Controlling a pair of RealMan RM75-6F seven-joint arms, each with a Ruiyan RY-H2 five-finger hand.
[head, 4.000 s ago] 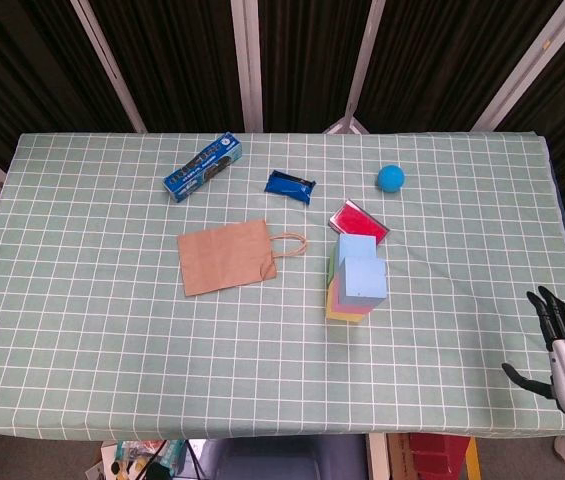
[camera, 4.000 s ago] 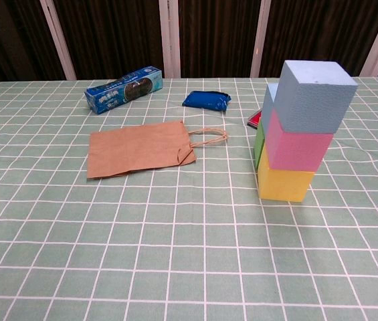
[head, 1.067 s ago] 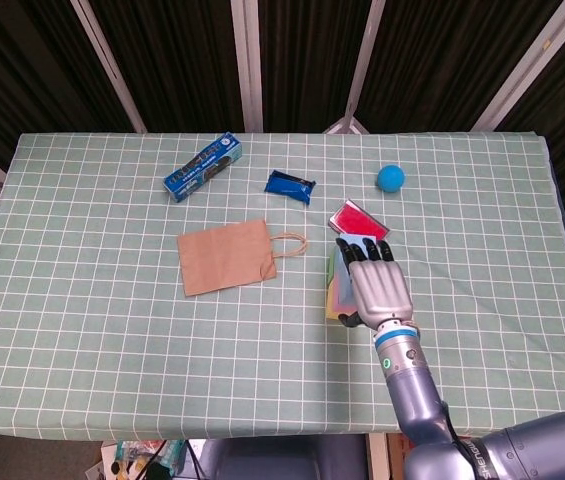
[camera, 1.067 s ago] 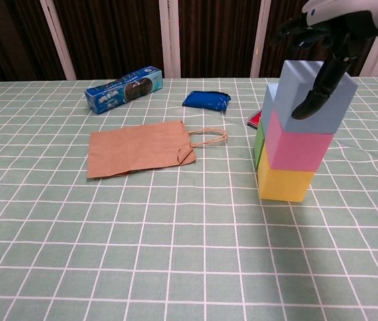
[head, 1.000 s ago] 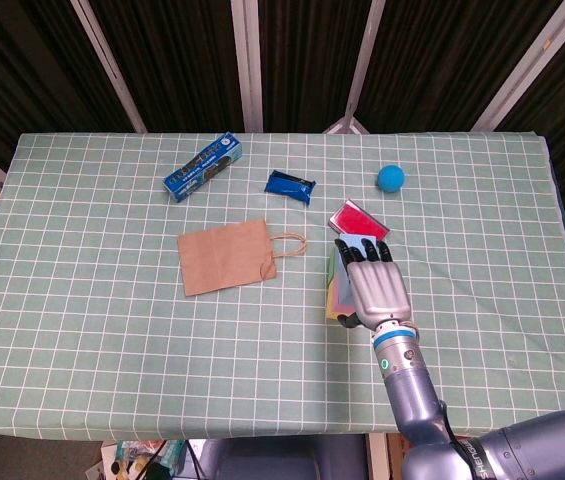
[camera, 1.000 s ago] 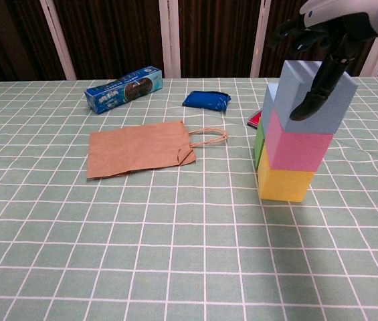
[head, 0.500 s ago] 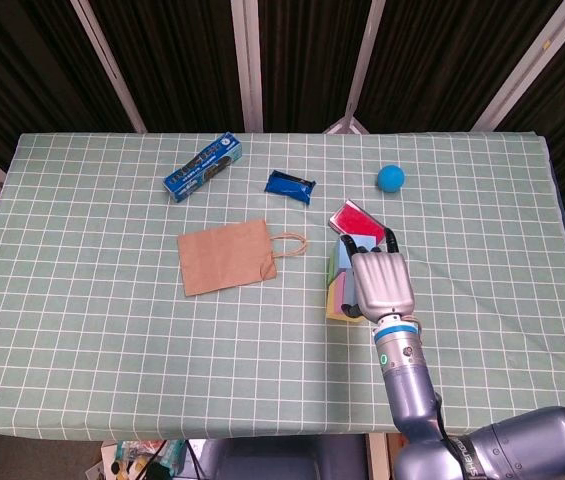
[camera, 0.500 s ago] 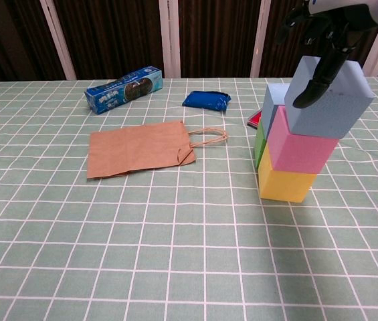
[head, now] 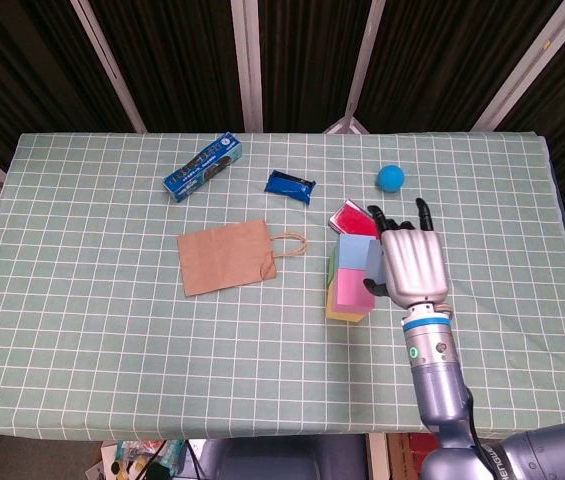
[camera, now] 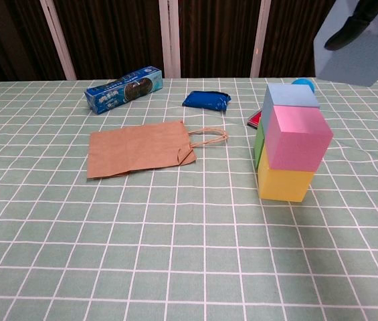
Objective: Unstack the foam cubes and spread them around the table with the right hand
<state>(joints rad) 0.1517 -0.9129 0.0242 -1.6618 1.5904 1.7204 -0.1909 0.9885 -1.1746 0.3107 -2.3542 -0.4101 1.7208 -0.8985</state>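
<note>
My right hand point(head: 414, 265) grips a light blue foam cube point(camera: 359, 57), lifted clear above and to the right of the stack; in the chest view only dark fingers point(camera: 349, 27) show on the cube's top. In the head view the hand hides most of that cube point(head: 374, 262). The stack now has a pink cube point(camera: 296, 139) on a yellow cube point(camera: 284, 184). Behind them a second blue cube point(camera: 289, 95) sits on a green cube point(camera: 259, 144). The left hand is out of sight.
A brown paper bag point(head: 227, 256) lies left of the stack. A blue box point(head: 202, 167) and a dark blue packet point(head: 291, 185) sit further back. A red flat object point(head: 354, 218) and a blue ball point(head: 391, 178) lie behind the stack.
The right hand came in from the table's right edge, closed on the top blue cube, and has lifted it up and to the right off the pink cube.
</note>
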